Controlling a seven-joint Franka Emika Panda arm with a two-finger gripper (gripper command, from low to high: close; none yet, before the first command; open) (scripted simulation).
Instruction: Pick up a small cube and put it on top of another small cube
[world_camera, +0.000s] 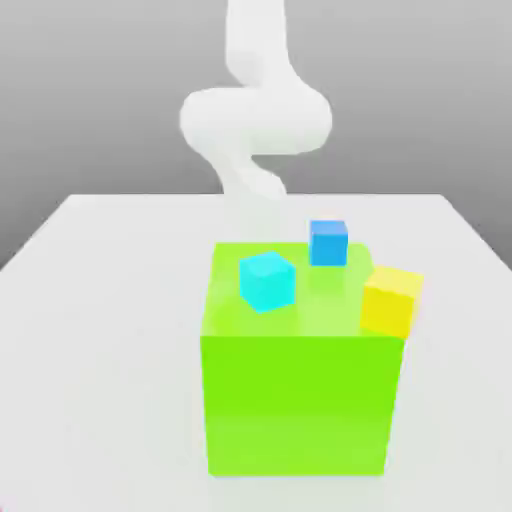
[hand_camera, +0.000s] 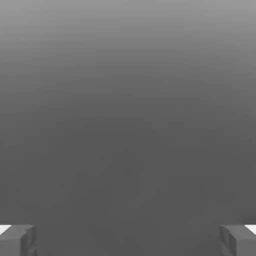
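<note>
A flat, pale grey worktop (world_camera: 110, 330) spread across the exterior view, and a large glossy lime-green block (world_camera: 297, 400) stood on it near the middle. Three small cubes lay about the block's upper face. Towards the exterior view's left of that face sat a small plain cyan cube (world_camera: 266, 281), turned a little so that one corner pointed forward. Further along and nearer the block's back edge sat a small plain blue cube (world_camera: 328, 243), squarer to the camera and apart from the cyan one. At the exterior view's right, a small plain yellow cube (world_camera: 390, 300) rested at the block's top corner, overlapping its edge; whether it lay on the block or just beside it could not be told.

The small magenta-pink cube could not be made out, so its place could not be told.

Behind the block, the smooth white robot arm (world_camera: 255, 115) rose and curved over the far part of the worktop, well clear of the cubes.

In the hand view, the gripper (hand_camera: 128, 240) had its two grey fingertips (hand_camera: 17, 239) set wide apart at opposite sides, with nothing between them but bare grey surface.
</note>
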